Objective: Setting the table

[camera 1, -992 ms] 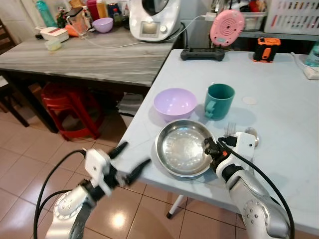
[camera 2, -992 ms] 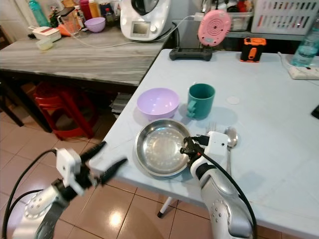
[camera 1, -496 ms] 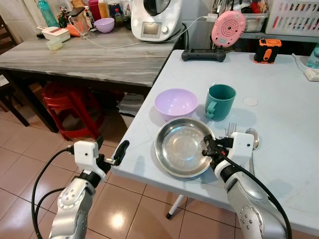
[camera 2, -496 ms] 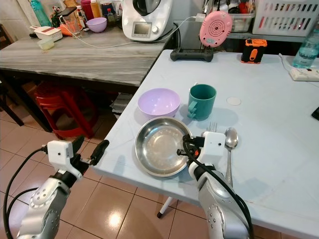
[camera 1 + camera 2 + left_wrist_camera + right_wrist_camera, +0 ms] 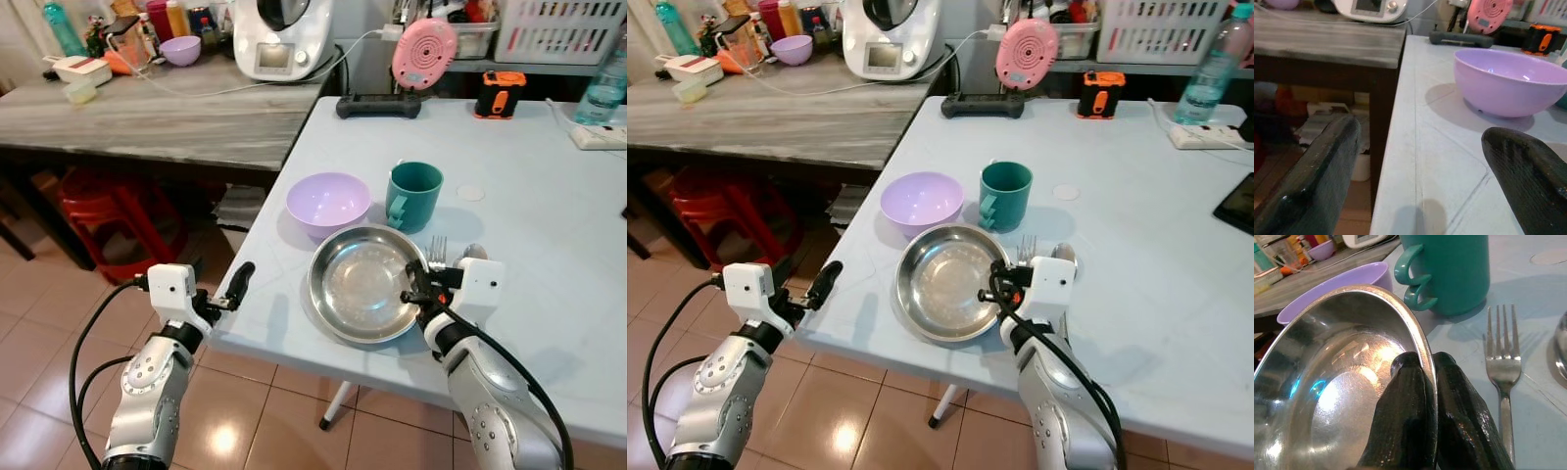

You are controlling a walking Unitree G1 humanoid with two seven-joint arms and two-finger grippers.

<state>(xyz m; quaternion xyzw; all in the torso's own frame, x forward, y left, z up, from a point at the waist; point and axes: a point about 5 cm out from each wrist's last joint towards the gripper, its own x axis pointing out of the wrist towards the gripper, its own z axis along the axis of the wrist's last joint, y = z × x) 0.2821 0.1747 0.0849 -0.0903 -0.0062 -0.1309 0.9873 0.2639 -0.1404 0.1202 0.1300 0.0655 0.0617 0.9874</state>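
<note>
Left tool (image 5: 233,286) has drawn in (fingers apart); right tool (image 5: 1425,382) pinches plate (image 5: 358,284) rim.

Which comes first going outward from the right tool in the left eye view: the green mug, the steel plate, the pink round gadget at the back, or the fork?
1. Steel plate: the right tool is shut on its rim.
2. Fork: just beyond the tool, beside the plate.
3. Green mug: behind the plate.
4. Pink round gadget: at the table's far edge.

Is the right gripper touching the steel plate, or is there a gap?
Touching. In the right wrist view, the right gripper has its jaws pinched shut on the steel plate's rim, one inside and one outside.
</note>
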